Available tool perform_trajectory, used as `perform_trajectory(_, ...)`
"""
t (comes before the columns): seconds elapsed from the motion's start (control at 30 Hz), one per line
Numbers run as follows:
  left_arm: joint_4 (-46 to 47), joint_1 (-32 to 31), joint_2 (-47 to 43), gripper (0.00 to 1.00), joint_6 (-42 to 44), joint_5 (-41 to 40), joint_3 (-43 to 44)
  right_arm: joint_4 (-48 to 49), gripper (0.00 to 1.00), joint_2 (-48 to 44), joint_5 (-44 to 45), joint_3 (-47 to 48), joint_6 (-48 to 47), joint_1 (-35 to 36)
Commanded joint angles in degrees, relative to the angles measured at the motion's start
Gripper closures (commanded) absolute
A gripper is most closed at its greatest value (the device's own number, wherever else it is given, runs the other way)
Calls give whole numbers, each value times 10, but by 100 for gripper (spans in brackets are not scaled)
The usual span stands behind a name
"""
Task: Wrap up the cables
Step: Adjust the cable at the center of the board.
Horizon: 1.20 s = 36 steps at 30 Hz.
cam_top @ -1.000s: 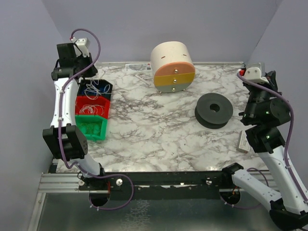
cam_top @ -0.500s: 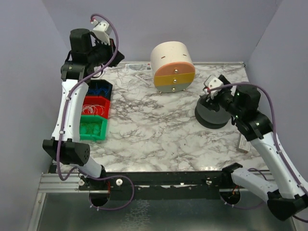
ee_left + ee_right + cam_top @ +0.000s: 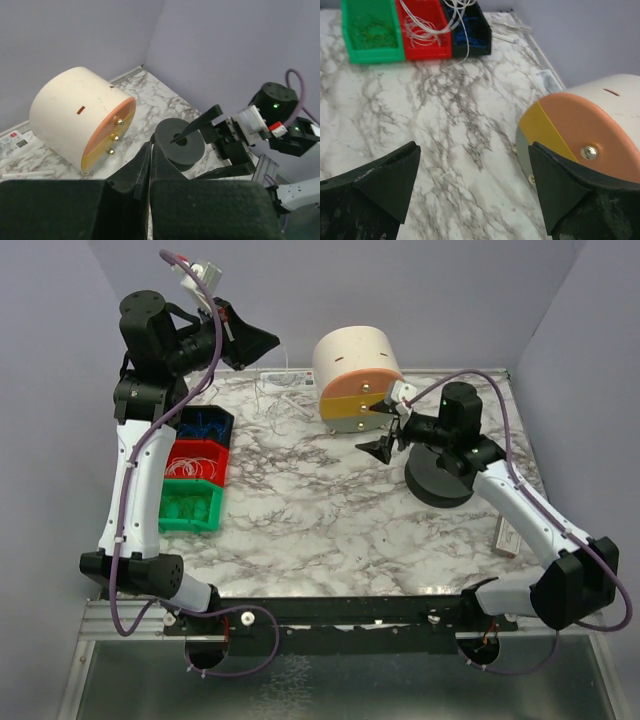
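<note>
The left gripper (image 3: pixel 275 340) is raised above the back of the marble table (image 3: pixel 300 530), clenched on thin pale cables (image 3: pixel 272 398) that hang to the tabletop. The right gripper (image 3: pixel 382 428) is spread wide with nothing grasped, beside the dark grey spool (image 3: pixel 445 478) and before the round drawer unit (image 3: pixel 350 360).

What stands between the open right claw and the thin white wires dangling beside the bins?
Nothing visible: only bare marble table lies between the right gripper and the cables. The round drum stands beside that path.
</note>
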Motion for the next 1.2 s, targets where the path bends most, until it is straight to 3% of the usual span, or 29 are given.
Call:
perform_trajectory(0.0,104,-7,-29,100,-97,76,-39,99,5,65,-145,3,94,4)
perform_trajectory(0.23,182,-22,-56,100,-160,89,-93,95,4,160,-144,58,136,35)
perform_trajectory(0.43,228,-22,-83,100,-220,16,-148,129,4,197,-146,72,198,55)
perform_trajectory(0.77,161,-20,-57,100,-280,-163,-145,160,2,214,-133,69,263,102)
perform_trajectory(0.93,153,-18,-57,100,-309,-202,-183,235,2,181,-89,43,380,102)
perform_trajectory(1.17,160,-17,-59,100,-353,-222,-238,217,0,195,-44,100,466,103)
